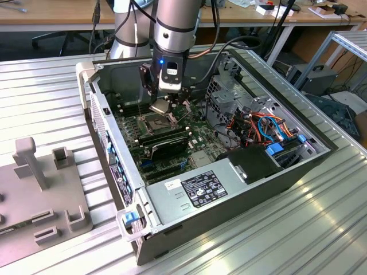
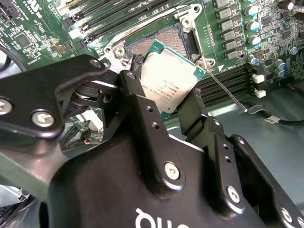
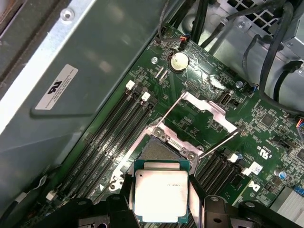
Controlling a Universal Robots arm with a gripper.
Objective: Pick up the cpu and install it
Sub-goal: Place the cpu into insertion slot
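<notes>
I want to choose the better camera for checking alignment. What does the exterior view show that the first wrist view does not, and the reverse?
The exterior view adds the arm, the whole open case, the power supply and the grey fixture at the exterior view's left. The first wrist view adds the coin battery and the raised metal frame. Both show the gripper shut on the cpu, above the open socket.

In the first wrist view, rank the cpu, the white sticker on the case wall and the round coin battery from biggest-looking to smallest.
1. cpu; it is nearest the camera, and its lead over the sticker is clear.
2. sticker
3. battery, clearly smallest.
</notes>
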